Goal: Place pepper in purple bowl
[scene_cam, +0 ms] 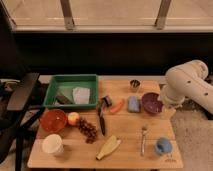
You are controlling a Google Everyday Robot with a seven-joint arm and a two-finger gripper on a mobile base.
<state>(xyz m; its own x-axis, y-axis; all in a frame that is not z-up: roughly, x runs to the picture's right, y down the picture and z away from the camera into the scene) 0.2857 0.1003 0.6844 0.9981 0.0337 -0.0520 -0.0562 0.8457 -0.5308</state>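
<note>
The pepper, small, slim and orange-red, lies on the wooden table near its middle, between a black-handled knife and a blue sponge. The purple bowl stands at the table's right side, just right of the sponge, and looks empty. My white arm comes in from the right. Its gripper hangs at the bowl's right rim, by the table's right edge, well right of the pepper. Nothing shows in the gripper.
A green tray stands at the back left and a metal cup at the back. An orange bowl, apple, grapes, banana, white cup, fork and blue cup fill the front. A black chair stands on the left.
</note>
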